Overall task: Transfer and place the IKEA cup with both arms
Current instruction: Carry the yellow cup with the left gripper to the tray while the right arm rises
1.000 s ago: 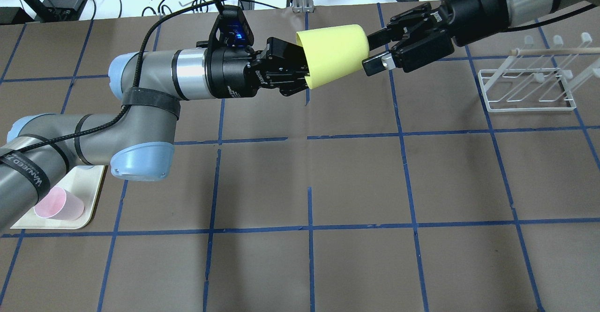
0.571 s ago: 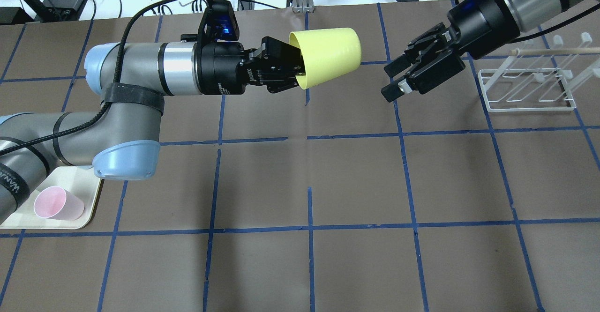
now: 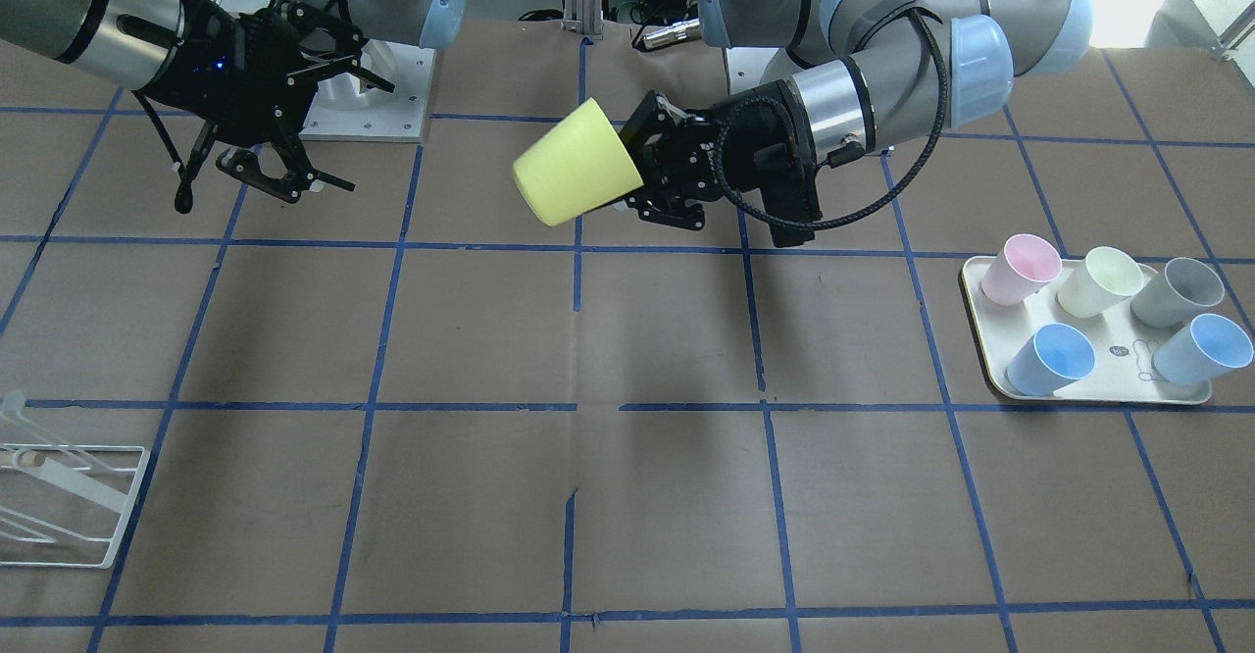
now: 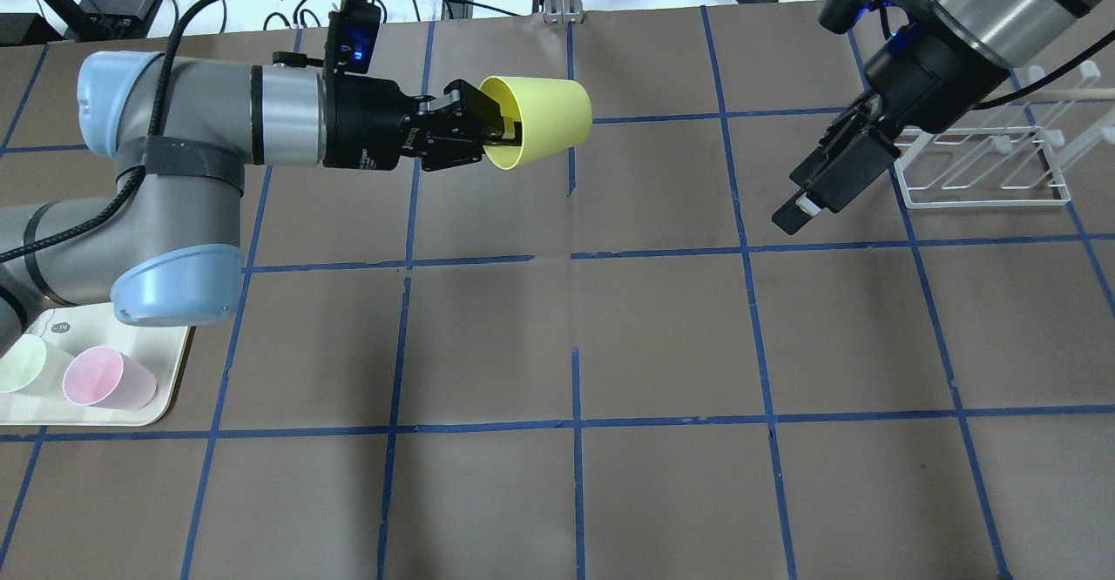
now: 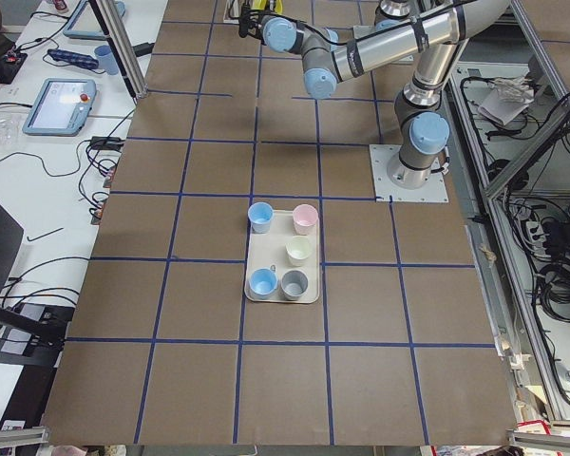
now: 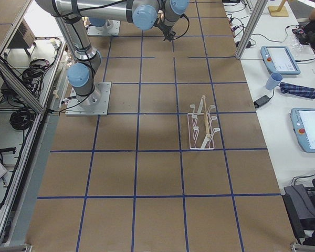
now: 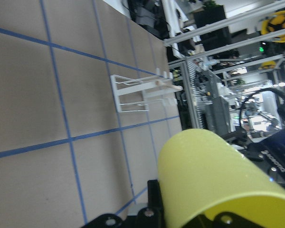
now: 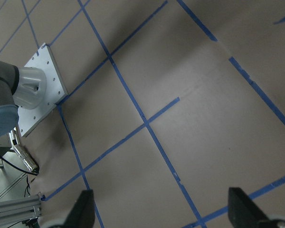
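The bright yellow IKEA cup (image 4: 547,116) hangs on its side above the table, mouth toward the left arm. My left gripper (image 4: 498,134) is shut on its rim, one finger inside the cup. In the front-facing view the cup (image 3: 572,178) points away from the left gripper (image 3: 649,178). The cup fills the lower right of the left wrist view (image 7: 213,183). My right gripper (image 4: 797,205) is open and empty, well to the right of the cup. It also shows in the front-facing view (image 3: 358,133). Its fingertips (image 8: 83,209) stand wide apart over bare table.
A white wire rack (image 4: 984,162) stands at the table's right, close behind the right gripper. A cream tray (image 3: 985,339) holds pink, cream, grey and two light blue cups on the left arm's side. Blue tape lines grid the brown table.
The left arm has drawn back to the left with the yellow cup. The right gripper has pulled away from the cup's base, to the right and toward the rack.
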Available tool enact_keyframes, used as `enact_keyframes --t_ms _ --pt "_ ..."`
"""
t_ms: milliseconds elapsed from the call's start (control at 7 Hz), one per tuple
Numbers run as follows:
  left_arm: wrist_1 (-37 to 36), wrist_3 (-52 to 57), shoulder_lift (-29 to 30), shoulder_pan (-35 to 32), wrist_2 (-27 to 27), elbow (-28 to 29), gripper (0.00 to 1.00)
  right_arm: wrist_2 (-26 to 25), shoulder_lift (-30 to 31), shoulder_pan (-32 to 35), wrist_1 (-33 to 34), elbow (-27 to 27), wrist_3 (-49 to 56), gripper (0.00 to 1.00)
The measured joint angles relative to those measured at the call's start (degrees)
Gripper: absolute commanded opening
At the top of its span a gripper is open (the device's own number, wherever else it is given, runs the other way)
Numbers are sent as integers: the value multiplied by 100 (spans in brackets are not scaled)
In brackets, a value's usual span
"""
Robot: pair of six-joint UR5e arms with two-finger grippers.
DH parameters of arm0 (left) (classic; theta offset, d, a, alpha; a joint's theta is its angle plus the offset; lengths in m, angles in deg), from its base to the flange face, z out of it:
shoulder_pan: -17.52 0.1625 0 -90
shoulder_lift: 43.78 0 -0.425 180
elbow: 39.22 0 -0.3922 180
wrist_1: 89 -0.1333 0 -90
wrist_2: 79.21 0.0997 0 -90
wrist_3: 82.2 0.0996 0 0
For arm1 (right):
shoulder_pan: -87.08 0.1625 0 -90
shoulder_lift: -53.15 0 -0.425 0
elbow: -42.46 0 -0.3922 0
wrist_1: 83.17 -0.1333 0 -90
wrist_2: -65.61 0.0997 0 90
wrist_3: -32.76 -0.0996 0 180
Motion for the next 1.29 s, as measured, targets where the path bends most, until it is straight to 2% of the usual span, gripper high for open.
enact_keyframes --t_ms 286,571,714,1000,1286 --pt "579 85 -104 206 1596 190 0 -500 22 0 363 -4 -835 100" --pt "1656 404 -140 336 3196 713 0 -978 118 1 698 -10 -1843 100" --pt "2161 620 -145 531 3822 969 0 -1090 163 6 790 -12 -2390 100" --pt "2730 1485 -91 1297 4582 1181 0 -1249 194 75 923 0 -3420 100" --pt "2890 2462 16 2027 5348 1262 0 -1865 179 610 991 168 -4715 100"
